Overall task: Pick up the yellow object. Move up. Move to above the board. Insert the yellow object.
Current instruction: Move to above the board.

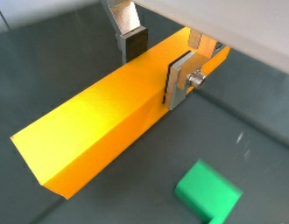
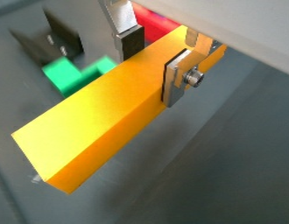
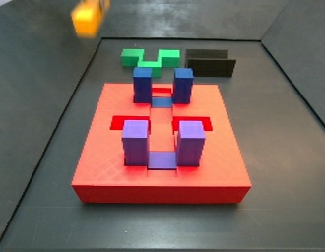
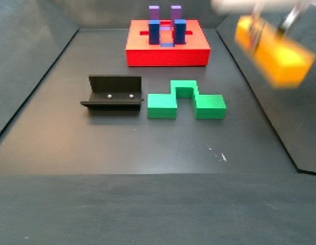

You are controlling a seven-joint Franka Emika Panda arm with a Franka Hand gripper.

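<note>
In a side view, going left to right, we see a blurred yellow bar (image 3: 87, 18) at about eleven o'clock, off the floor and well apart from the red board (image 3: 160, 167), which fills the middle with its blue and purple blocks upright; beyond the board, at twelve to one o'clock, sit the green block (image 3: 152, 58) and the black fixture (image 3: 212, 63). In a wrist view the gripper (image 1: 158, 54) pinches the yellow bar (image 1: 106, 118) near its middle, one silver finger (image 1: 179, 79) pressed flat on its side and the other pad on the far side, while the green block (image 1: 207, 191) lies on the floor below. We judge the pick-up done and the lift done or nearly so, since the bar hangs clear of the floor. What remains is carrying it over the board, lining it up with the central slot between the blocks, and pushing it in.
</note>
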